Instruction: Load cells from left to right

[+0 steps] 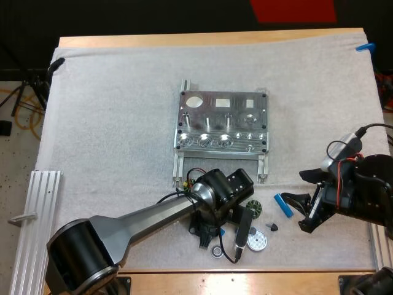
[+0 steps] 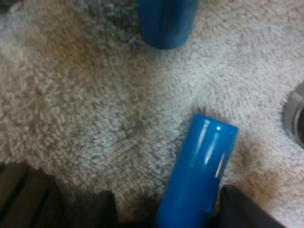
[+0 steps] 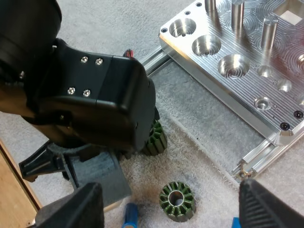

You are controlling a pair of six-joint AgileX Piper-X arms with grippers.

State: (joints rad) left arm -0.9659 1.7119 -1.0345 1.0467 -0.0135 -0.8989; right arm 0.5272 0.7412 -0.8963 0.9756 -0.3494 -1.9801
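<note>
Presently on the mat (image 1: 110,123):

1. Fixture (image 1: 221,123): a metal plate at the mat's centre. The round sockets along its near edge look empty, so loading appears not yet begun, and the leftmost socket comes first.
2. Left gripper (image 2: 171,211): at 6 o'clock from the fixture, down at the mat. Its fingers are parted and stand either side of a blue cylinder (image 2: 197,171). It has hold of nothing.
3. That blue cylinder lies flat on the mat, tilted across the line between the fingers. A second blue cylinder (image 2: 166,21) lies just beyond its far end.
4. Right gripper (image 1: 304,201): at 4 o'clock from the fixture, fingers wide apart and empty. A third blue cylinder (image 1: 284,204) lies at its 9 o'clock.
5. Green toothed ring (image 3: 176,202): on the mat between the two grippers.
6. Handling note:
   - Turn the wrist until the fingers meet the cylinder's long sides squarely.
   - Close near its middle, since a round body on soft pile is likely to roll away from a one-sided push.
   - Lift straight up before carrying it to 12 o'clock.
</note>
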